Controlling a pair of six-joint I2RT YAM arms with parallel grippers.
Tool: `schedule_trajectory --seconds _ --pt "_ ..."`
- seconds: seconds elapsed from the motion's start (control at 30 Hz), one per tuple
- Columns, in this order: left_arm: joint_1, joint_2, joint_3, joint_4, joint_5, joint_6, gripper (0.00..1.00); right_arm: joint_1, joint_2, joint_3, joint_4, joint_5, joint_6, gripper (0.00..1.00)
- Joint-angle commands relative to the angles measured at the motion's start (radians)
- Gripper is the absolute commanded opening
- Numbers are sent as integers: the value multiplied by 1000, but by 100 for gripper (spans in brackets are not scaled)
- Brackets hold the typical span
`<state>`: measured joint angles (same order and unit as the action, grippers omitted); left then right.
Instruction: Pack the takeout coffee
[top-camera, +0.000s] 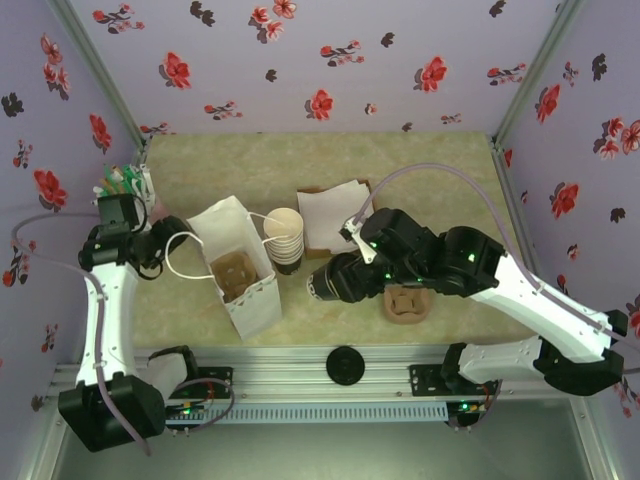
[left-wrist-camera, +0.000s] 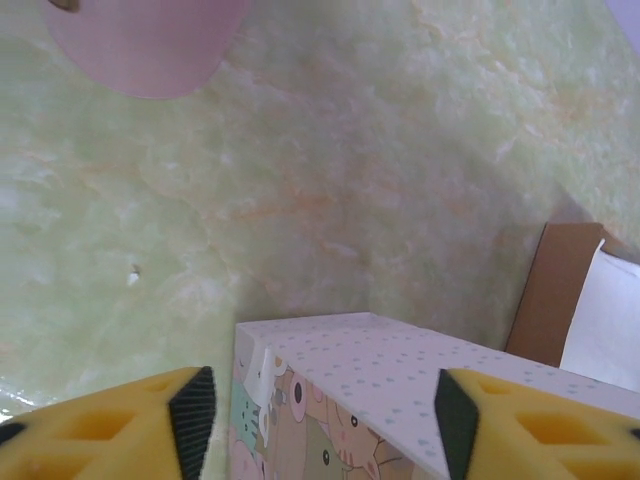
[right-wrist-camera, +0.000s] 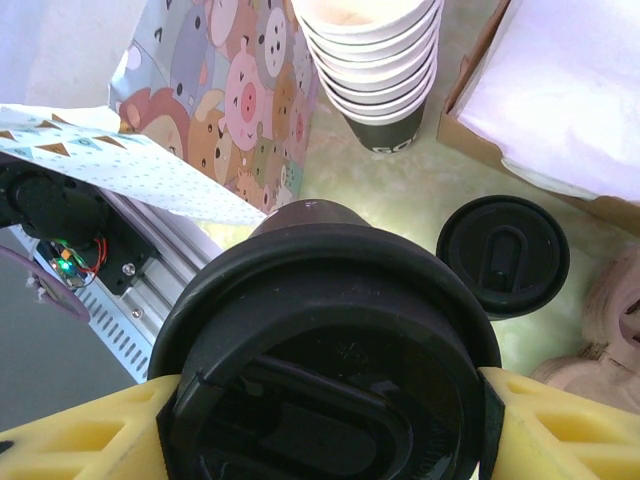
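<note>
We see the takeout coffee, a small dark paper cup with a round black plastic lid (right-wrist-camera: 330, 340), held tight in the right pincer (top-camera: 321, 285). Its yellow fingers (right-wrist-camera: 85, 435) press on both sides of the lid. From above, this pincer sits in the middle of the frame, just right of the open white paper bag with cartoon animals (top-camera: 245, 290) and just below the stack of lidless cream-rimmed paper cups (top-camera: 283, 238). In the right wrist view the bag is at the upper left, the cup stack is at the top, and a flat black plastic lid (right-wrist-camera: 503, 257) lies on the pale green table (right-wrist-camera: 400, 190) at the right. White paper napkins (top-camera: 335, 212) lie in the upper middle of the top view, right of the cup stack. The left pincer (left-wrist-camera: 325, 410) is open, its yellow fingers spread wide at the bottom of its own view. The bottom end of the bag shows between them. We cannot tell if they touch it.
</note>
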<state>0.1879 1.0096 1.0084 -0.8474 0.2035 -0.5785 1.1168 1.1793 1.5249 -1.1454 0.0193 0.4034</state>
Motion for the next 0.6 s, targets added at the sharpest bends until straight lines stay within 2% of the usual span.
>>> schedule_trajectory --seconds 0.0,0.23,0.37,0.47,0.57 --pt "2 -78 -8 -59 -76 -30 66 -10 6 50 -18 17 -8 65" --pt "5 -245 8 -243 -217 -120 70 -24 23 113 -13 27 -23 65" --pt "7 -315 48 -365 -288 -154 63 -29 47 161 -9 27 -36 65" --pt "7 -352 63 -428 -280 -177 57 -32 66 191 -4 26 -44 65" --pt "5 -390 32 -443 -176 -187 50 -36 82 223 2 24 -49 65"
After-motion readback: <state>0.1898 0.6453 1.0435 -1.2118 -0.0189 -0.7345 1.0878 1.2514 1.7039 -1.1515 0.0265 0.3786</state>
